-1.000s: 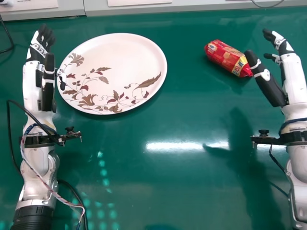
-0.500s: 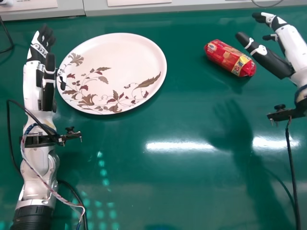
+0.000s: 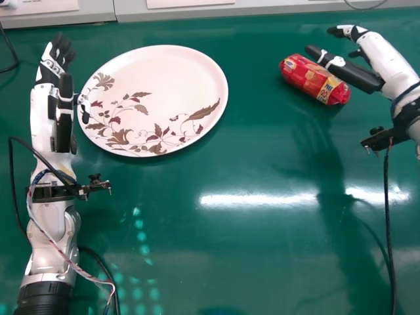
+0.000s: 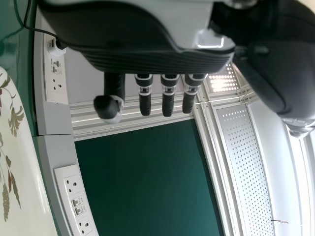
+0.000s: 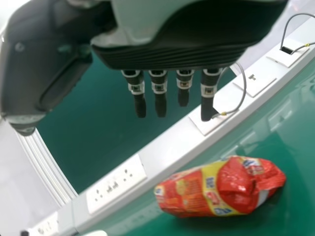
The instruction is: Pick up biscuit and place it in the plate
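A red and yellow biscuit packet (image 3: 314,79) lies on the green table right of the plate; in the right wrist view the packet (image 5: 219,188) lies below the hand's fingers. My right hand (image 3: 354,71) hovers above and beside the packet's right end, its thumb partly over it, fingers straight, holding nothing. In the right wrist view my right hand (image 5: 182,54) is open. The white plate (image 3: 164,75) with a leaf pattern stands at the left; part of the plate (image 4: 17,182) shows in the left wrist view. My left hand (image 3: 58,98), also the left hand (image 4: 152,59), stays open at the plate's left side.
A grey socket strip (image 3: 262,9) runs along the table's far edge. Black cables hang from both arms, and another lies at the far left. The green table (image 3: 249,249) reflects light near its middle.
My right hand has moved left and slightly away toward the far side, with its thumb now nearer and partly over the packet. The packet, plate and left arm have stayed in place.
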Motion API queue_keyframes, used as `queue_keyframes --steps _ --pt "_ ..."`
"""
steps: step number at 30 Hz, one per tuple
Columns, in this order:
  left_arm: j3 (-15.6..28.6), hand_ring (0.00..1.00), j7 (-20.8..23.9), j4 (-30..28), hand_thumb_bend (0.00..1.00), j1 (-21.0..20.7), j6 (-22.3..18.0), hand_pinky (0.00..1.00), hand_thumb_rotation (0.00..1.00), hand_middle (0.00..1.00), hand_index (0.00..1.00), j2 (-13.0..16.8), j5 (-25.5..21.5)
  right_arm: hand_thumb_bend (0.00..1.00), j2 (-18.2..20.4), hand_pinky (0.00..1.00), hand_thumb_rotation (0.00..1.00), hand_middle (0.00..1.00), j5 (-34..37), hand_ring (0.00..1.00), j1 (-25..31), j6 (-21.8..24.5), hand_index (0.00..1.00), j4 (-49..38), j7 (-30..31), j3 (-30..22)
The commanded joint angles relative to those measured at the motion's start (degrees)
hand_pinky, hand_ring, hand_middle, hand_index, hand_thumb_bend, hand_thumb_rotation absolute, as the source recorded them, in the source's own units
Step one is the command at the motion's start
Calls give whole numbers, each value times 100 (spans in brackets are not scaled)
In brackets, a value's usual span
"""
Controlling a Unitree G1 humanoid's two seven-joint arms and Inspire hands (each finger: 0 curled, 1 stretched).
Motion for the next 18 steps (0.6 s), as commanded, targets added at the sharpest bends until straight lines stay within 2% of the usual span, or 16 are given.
queue_keyframes --steps 1,4,7,14,18 --pt "-34 100 -30 426 100 428 -27 0 85 100 100 -115 58 100 -145 82 62 96 -127 93 -111 -6 95 118 128 181" --pt "-33 100 -47 431 100 425 -18 0 85 100 100 -106 51 100 -237 86 66 98 -252 96 -245 97 96 254 358 380" --pt "-28 100 -32 414 100 434 -16 0 85 100 100 -99 81 100 -224 87 63 99 -249 97 -331 210 97 316 526 475" --pt "-14 100 -87 386 100 443 -40 0 84 100 100 -104 -4 100 -305 92 63 100 -272 98 -335 -16 98 518 691 619" --pt "-21 100 -72 366 100 450 -21 0 84 100 100 -94 34 100 -381 94 63 100 -320 100 -345 5 98 541 822 680"
